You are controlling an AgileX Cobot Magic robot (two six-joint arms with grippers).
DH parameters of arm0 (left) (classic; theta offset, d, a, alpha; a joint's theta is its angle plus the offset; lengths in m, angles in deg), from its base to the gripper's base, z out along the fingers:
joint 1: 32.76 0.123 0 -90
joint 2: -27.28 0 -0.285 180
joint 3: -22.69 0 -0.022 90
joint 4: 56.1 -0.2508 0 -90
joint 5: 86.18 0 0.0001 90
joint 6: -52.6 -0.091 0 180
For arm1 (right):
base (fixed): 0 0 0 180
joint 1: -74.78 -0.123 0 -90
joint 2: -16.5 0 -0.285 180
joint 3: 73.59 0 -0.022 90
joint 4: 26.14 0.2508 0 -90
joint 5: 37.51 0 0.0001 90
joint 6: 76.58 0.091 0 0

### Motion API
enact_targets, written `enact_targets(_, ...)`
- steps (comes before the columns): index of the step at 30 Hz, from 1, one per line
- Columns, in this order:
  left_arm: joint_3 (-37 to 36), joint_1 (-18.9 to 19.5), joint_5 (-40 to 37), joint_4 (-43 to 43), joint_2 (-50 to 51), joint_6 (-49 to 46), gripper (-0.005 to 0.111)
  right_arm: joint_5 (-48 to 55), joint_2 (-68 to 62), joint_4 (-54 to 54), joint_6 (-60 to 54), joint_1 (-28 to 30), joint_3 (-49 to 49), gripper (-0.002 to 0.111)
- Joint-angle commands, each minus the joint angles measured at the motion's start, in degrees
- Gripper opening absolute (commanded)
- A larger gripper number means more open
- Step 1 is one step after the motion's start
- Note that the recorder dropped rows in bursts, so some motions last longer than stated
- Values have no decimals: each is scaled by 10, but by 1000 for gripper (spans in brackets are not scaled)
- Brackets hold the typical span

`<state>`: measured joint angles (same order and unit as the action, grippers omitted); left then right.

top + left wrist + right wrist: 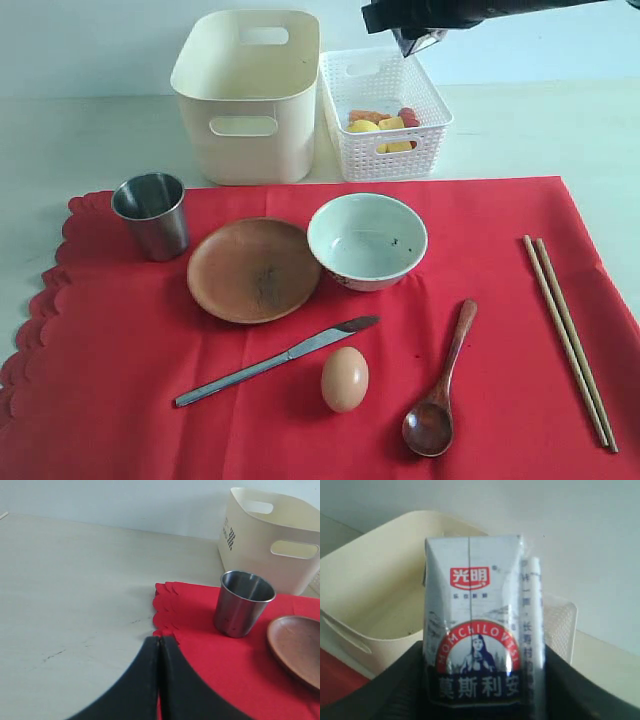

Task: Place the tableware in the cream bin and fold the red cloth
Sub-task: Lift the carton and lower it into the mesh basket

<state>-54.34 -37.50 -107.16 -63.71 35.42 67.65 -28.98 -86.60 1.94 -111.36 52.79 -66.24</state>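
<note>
The red cloth (pixel 500 300) lies flat with the tableware on it: steel cup (pixel 150 212), wooden plate (pixel 253 269), white bowl (pixel 366 240), knife (pixel 277 360), dark spoon (pixel 440 385) and chopsticks (pixel 568 335). Behind the cloth stands the cream bin (pixel 248 95). My right gripper (pixel 482 680) is shut on a milk carton (pixel 475 645), held high over the back of the table at the white basket (pixel 383 110). My left gripper (pixel 160 640) is shut, its tips held well above the table, pointing towards the cloth's scalloped edge (pixel 165 610) near the cup (pixel 243 603). The exterior view does not show it.
An egg (pixel 344 379) lies on the cloth between knife and spoon. The white lattice basket holds yellow and red food pieces (pixel 385 122). Bare pale tabletop (pixel 75 595) stretches left of the cloth.
</note>
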Motion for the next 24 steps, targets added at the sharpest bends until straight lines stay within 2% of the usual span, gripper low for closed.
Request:
enact_targets(1,-2,1,3,4,-4,0,0,-10,-50,6,20,24,-47,0)
enact_targets(9,-2,1,3,4,-4,0,0,-3,-162,17,20,41,-144,0)
enact_targets(24,-2,1,3,4,-4,0,0,79,-344,19,20,73,-356,0)
